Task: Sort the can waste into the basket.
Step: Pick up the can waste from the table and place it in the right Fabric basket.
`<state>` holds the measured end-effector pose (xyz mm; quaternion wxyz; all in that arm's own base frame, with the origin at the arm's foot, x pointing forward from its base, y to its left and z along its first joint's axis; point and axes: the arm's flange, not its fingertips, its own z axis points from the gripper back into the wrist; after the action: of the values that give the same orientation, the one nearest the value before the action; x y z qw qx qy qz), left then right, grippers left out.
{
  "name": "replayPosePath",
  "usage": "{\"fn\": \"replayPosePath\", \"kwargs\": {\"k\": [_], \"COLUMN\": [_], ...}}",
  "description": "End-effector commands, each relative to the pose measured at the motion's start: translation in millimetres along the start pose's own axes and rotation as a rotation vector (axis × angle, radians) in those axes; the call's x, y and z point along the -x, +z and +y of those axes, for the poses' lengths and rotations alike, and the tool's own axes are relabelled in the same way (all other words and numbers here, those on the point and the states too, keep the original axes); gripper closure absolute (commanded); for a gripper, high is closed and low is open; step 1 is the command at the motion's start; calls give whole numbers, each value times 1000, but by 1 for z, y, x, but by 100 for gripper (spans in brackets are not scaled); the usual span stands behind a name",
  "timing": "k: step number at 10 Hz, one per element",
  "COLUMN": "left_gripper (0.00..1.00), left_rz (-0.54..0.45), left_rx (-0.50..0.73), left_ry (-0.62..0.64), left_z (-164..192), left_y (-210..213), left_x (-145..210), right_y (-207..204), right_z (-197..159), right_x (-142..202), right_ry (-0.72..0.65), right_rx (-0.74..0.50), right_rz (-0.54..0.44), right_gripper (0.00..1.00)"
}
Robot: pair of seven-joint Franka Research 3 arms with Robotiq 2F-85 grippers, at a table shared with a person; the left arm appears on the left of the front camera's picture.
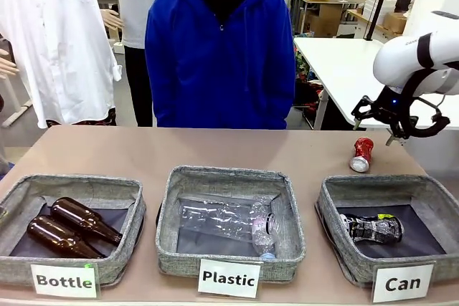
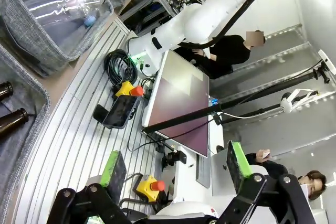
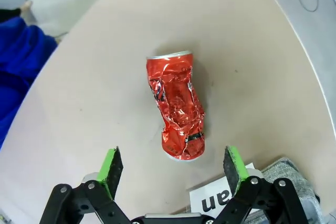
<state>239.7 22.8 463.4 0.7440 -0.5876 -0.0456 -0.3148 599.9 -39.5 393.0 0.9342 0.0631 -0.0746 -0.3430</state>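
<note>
A crushed red can [image 1: 362, 154] lies on the table behind the "Can" basket [image 1: 334, 190]. In the right wrist view the red can [image 3: 177, 109] lies lengthwise on the bare tabletop, straight ahead between the two green pads. My right gripper [image 3: 173, 165] is open and hovers above it without touching; from the front the right gripper [image 1: 387, 121] hangs above and to the right of the can. A black-and-silver can [image 1: 373, 228] lies inside the basket, whose corner [image 3: 287, 173] and label show by the fingers. My left gripper [image 2: 176, 165] is open and empty, pointing off the table.
The "Plastic" basket [image 1: 231, 177] in the middle holds clear bottles [image 1: 229, 221]. The "Bottle" basket [image 1: 72, 183] on the left holds two brown glass bottles [image 1: 72, 226]. A person in a blue hoodie [image 1: 219, 48] stands at the far edge.
</note>
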Motion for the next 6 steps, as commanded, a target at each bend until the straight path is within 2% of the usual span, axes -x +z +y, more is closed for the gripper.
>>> {"fn": "replayPosePath", "kwargs": {"k": [1, 6], "left_gripper": [0, 0], "left_rz": [7, 7], "left_rx": [4, 4], "left_ry": [1, 1], "left_z": [-1, -1], "left_y": [1, 1], "left_x": [5, 5], "right_y": [-6, -64], "right_z": [2, 17], "right_x": [-1, -15], "right_ry": [-5, 10], "right_rx": [51, 127], "right_rz": [-7, -31], "right_gripper": [0, 0]}}
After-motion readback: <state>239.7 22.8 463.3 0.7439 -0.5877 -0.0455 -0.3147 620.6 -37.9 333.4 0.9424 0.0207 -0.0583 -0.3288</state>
